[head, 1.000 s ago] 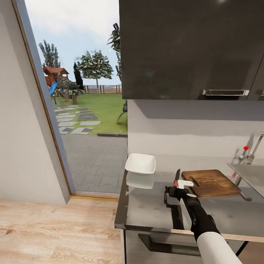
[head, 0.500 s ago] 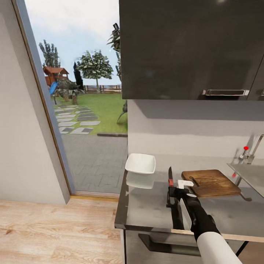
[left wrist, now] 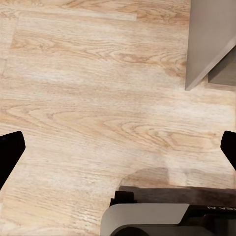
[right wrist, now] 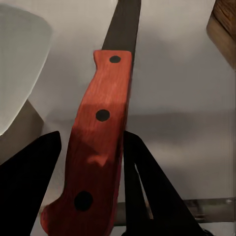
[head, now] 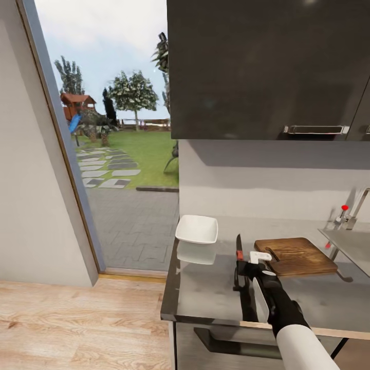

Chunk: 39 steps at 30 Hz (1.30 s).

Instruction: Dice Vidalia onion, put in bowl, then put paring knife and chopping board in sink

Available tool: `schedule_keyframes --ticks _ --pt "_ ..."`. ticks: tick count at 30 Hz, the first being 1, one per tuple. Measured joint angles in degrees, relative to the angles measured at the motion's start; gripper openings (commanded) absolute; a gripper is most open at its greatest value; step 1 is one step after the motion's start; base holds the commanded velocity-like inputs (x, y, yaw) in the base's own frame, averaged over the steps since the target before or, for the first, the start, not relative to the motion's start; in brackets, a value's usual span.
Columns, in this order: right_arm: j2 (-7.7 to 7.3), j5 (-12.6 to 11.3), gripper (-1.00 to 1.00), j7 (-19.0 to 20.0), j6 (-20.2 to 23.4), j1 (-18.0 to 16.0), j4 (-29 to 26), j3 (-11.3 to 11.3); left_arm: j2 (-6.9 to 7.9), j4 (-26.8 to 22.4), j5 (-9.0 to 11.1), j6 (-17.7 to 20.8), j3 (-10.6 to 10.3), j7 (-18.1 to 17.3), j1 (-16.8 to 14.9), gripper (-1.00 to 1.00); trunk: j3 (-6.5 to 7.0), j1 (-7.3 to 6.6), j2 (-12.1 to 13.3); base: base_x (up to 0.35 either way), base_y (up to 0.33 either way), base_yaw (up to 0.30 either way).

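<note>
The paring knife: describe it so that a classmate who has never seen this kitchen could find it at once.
Start at the long grey countertop under the dark wall cabinets. Between the white bowl and the wooden chopping board, the right gripper holds the paring knife with its blade pointing toward the wall. Its red riveted handle and dark slim blade set it apart.

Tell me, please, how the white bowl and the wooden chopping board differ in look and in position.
The bowl is white, glossy and hollow with raised sides; the chopping board is brown, flat and grained, with a slot-shaped handle hole. The bowl is the smaller one and sits near the countertop's open end; the chopping board lies nearer the sink. Both rest on the countertop and are empty.
</note>
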Motion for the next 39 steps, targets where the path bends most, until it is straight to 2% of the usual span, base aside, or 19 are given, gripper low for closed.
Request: schedule_keyframes --ticks 4,11,15,22,39 --pt "0.00 0.01 -1.00 -0.01 0.07 0.00 -1.12 -0.05 0.00 0.00 0.00 0.02 -0.03 0.00 0.00 1.00 0.00 0.00 0.00 0.000 0.000 0.000" --pt "-0.62 -0.03 -1.00 0.11 0.73 0.00 -7.67 -0.13 0.00 0.00 0.00 0.03 -0.08 0.00 0.00 1.00 0.00 0.00 0.00 0.000 0.000 0.000" --pt "-1.09 -0.26 -1.00 0.12 3.53 0.00 -11.76 -0.02 0.00 0.03 0.00 0.02 -0.09 0.00 0.00 1.00 0.00 0.00 0.00 0.000 0.000 0.000" --pt "-1.12 -0.32 -1.00 0.09 4.10 0.01 -12.23 0.14 -0.01 0.00 0.00 0.02 -0.07 0.00 0.00 1.00 0.00 0.01 0.01 -0.063 0.053 0.000" --pt "-0.98 -0.31 -1.00 0.03 4.12 0.01 -11.76 0.25 -0.03 0.07 0.00 0.04 -0.06 0.00 0.00 1.00 0.00 0.02 0.01 -0.191 0.236 0.000"
